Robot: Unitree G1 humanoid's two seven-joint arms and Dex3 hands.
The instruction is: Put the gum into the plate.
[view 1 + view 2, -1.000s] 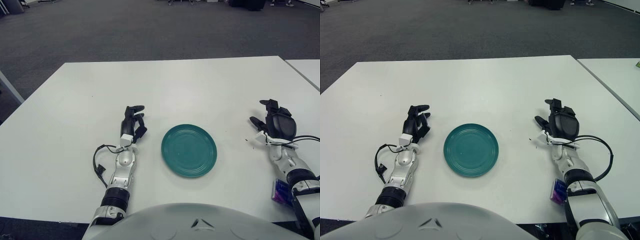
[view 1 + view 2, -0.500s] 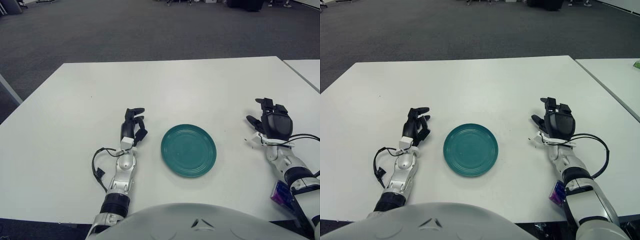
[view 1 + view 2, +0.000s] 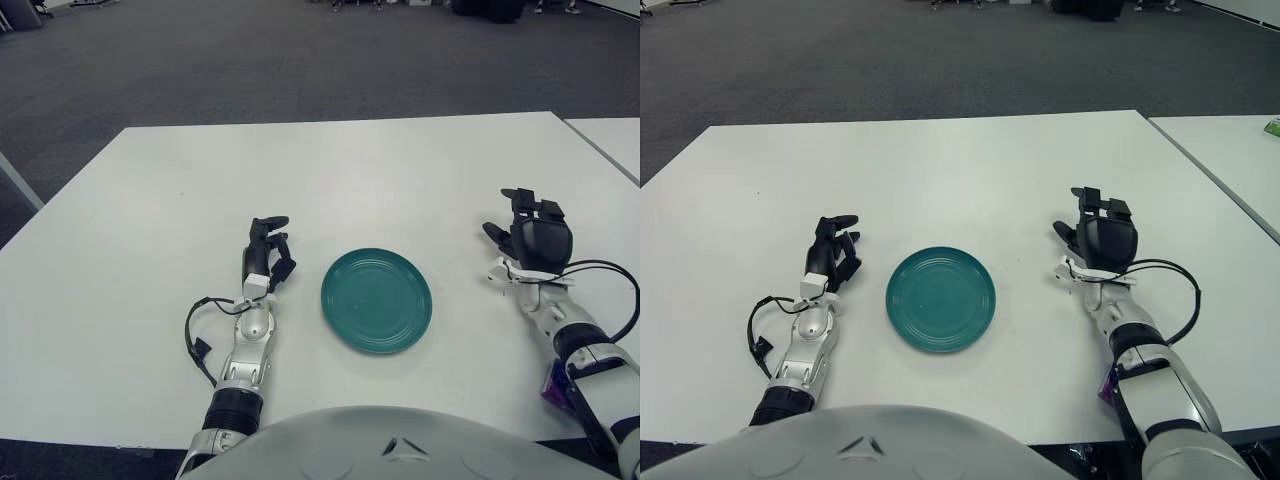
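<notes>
Gum shows plainer left-eye — plate bare.

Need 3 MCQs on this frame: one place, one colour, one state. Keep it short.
1. Where is the gum pack?
A. On the plate
B. Beside the right forearm, at the table's near edge
C. In the left robot hand

2. What colour is the plate?
A. Teal
B. Red
C. White

3. What does the plate hold?
A. Gum
B. A cable
C. Nothing

B: the purple gum pack lies low beside the right forearm.
A: the plate is teal.
C: its surface is bare; the left robot hand and right robot hand hold nothing.
</notes>
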